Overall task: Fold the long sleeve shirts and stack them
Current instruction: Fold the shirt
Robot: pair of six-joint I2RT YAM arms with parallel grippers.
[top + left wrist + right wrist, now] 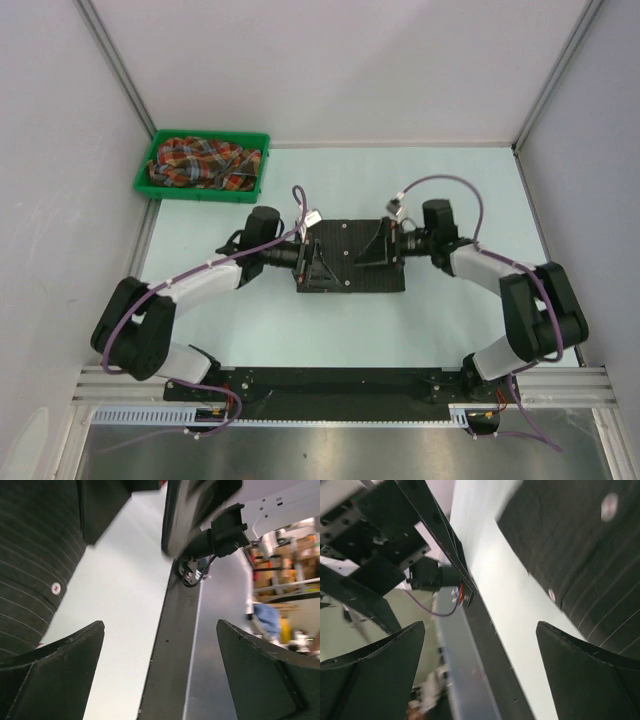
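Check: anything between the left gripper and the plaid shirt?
Only the near wall of the green bin: the plaid shirt lies inside it. The table between it and the left gripper shows bare.

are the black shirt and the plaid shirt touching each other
Apart. The top external view shows the plaid shirt in the green bin at the far left corner and the black shirt folded mid-table, with bare table between them.
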